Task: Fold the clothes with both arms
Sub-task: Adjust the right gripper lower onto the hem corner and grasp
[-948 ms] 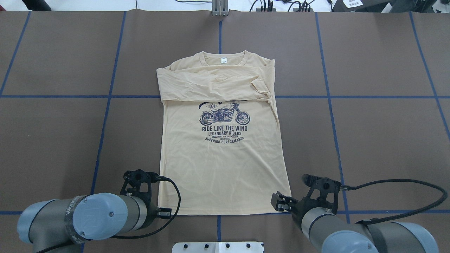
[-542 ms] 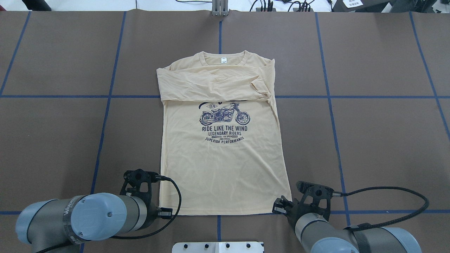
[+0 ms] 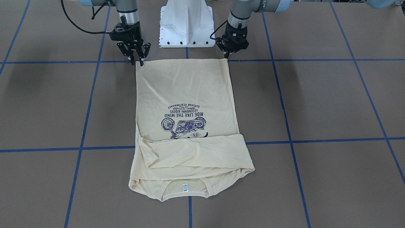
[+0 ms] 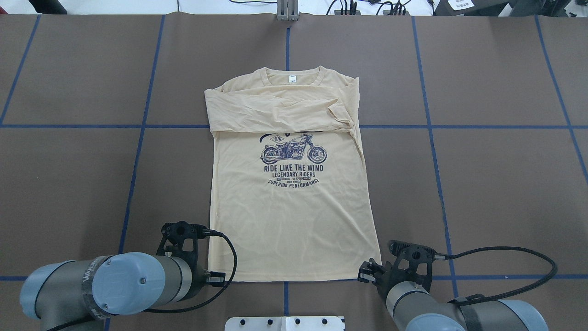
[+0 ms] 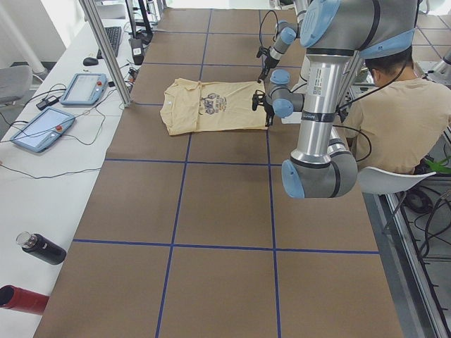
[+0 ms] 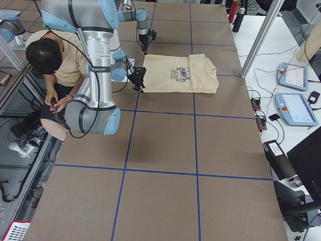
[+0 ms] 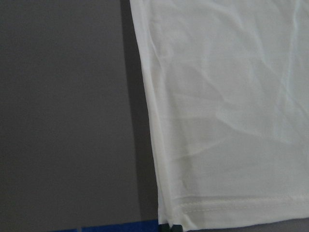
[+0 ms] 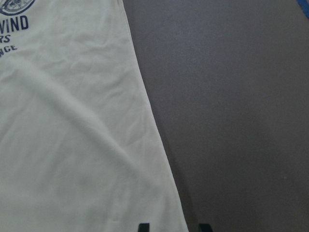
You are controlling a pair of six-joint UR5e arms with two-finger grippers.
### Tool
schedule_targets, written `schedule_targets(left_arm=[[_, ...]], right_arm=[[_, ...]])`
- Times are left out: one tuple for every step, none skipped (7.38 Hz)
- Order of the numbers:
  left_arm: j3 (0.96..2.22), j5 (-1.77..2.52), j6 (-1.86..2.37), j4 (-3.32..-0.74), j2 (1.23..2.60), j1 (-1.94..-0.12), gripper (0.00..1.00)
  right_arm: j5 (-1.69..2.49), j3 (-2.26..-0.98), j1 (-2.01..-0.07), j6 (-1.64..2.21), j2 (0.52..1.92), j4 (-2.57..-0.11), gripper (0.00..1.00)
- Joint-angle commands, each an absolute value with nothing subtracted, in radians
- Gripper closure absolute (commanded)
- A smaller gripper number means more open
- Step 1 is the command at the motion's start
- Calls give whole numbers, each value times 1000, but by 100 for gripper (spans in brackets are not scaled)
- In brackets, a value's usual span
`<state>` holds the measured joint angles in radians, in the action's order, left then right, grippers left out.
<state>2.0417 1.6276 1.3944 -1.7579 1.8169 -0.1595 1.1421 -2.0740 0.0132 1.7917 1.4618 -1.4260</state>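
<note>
The clothes, one cream T-shirt (image 4: pixel 289 216) with a navy motorcycle print, lie flat with the collar far from me and both sleeves folded across the chest (image 3: pixel 190 155). My left gripper (image 3: pixel 226 57) points down at the hem's left corner, fingers together on the cloth; the left wrist view shows that corner (image 7: pixel 227 121) right at the fingertips (image 7: pixel 166 227). At the hem's other corner my right gripper (image 3: pixel 136 62) stands open. In the right wrist view its two fingertips (image 8: pixel 143 227) straddle the shirt's side edge (image 8: pixel 72 145).
The white pedestal base (image 3: pixel 186 25) stands just behind the hem. Blue tape lines (image 4: pixel 138 138) cross the brown table cover. A person (image 5: pixel 402 113) sits behind the robot. Tablets (image 5: pixel 84 88) and bottles (image 5: pixel 42 248) lie on the side bench.
My right gripper has come down and partly closed, closing in on the hem's right corner. The left arm and the shirt have stayed still.
</note>
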Motion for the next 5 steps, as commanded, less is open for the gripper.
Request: schedule_targets(left_arm=[[2043,1628,1396,-1758,1818,-160,100],[2043,1628,1396,-1758,1818,-160,100],[2043,1628,1396,-1758,1816,-160,100],[2043,1628,1396,-1758,1816,-160,100],[2043,1628,1396,-1758,1816,-160,100]], right_arm=[[1131,-2072,20,1792,1463,-1427,55],[1129,-2071,23,1792,1463,-1427,55],[1126,-2071,26,1792,1466,-1440,55],[1124,-2071,28,1793,1463,-1457,55],[1124,-2071,31,1793,1465,-1457,55]])
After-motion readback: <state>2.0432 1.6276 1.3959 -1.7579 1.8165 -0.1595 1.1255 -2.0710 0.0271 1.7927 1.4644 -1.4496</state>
